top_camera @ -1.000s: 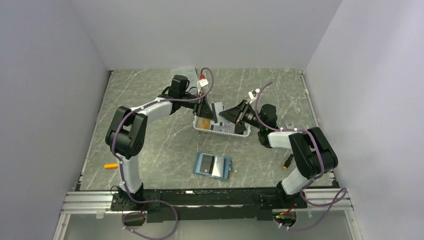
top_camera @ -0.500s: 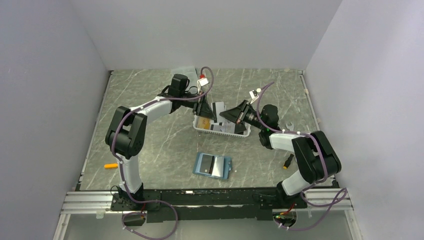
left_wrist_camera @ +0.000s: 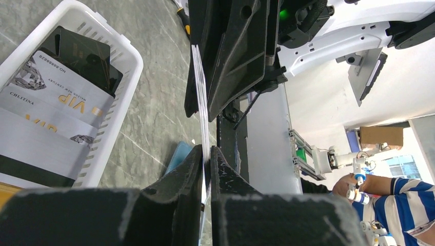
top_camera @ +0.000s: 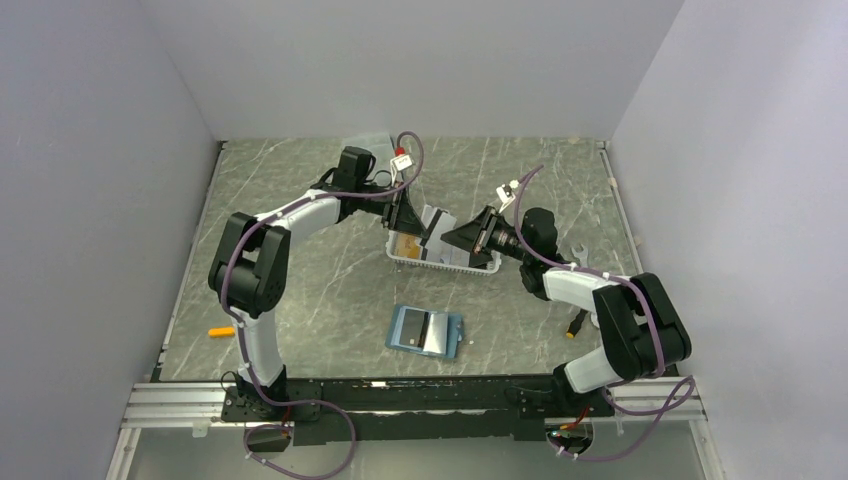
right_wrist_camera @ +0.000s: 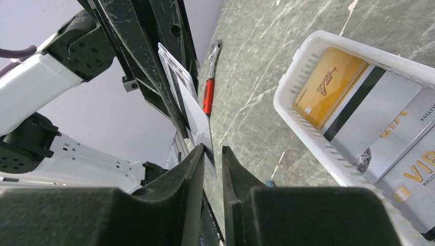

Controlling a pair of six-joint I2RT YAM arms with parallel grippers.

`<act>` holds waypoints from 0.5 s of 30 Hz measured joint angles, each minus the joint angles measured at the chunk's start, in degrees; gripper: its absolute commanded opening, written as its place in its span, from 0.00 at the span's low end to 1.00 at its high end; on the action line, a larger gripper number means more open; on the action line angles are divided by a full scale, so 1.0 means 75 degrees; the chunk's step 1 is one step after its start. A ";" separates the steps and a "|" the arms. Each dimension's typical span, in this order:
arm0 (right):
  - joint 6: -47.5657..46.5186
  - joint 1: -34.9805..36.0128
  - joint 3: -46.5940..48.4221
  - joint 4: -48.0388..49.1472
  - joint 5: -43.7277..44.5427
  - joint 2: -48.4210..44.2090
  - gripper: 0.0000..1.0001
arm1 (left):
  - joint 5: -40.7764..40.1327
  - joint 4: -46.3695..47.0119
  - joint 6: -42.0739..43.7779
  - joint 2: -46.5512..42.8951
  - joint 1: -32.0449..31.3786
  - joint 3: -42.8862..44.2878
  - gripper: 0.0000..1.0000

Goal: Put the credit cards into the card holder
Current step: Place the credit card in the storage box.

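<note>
Left wrist view, pale cards point(left_wrist_camera: 200, 87) edge-on, pinched by left tool point(left_wrist_camera: 206, 154) only, right tool's fingers apart around them

Cards point(left_wrist_camera: 200, 89) edge-on in left claw point(left_wrist_camera: 206, 152)

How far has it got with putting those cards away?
Nothing clearly done: the holder lies open, its contents unclear. In hand: left pincer alone pinches a small stack of pale cards over the basket. Left: slotting it, then the gold card, grey cards and black card in the basket.
</note>
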 measured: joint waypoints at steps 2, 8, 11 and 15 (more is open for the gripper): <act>-0.0026 0.0000 -0.0003 -0.0087 0.0006 -0.0026 0.19 | -0.0015 -0.0017 0.0006 0.0000 0.0000 0.0000 0.12; -0.0058 -0.0012 -0.0050 -0.0146 0.0026 -0.0210 0.19 | -0.0020 0.0536 -0.0452 -0.0047 0.0038 -0.0058 0.09; -0.0073 -0.0029 -0.0146 -0.0169 0.0058 -0.0382 0.19 | -0.0009 0.1119 -0.0906 -0.0114 0.0064 -0.0239 0.08; -0.0111 -0.0067 -0.0210 -0.0184 0.0131 -0.0513 0.20 | 0.0015 0.1722 -0.1440 -0.0128 0.0093 -0.0376 0.07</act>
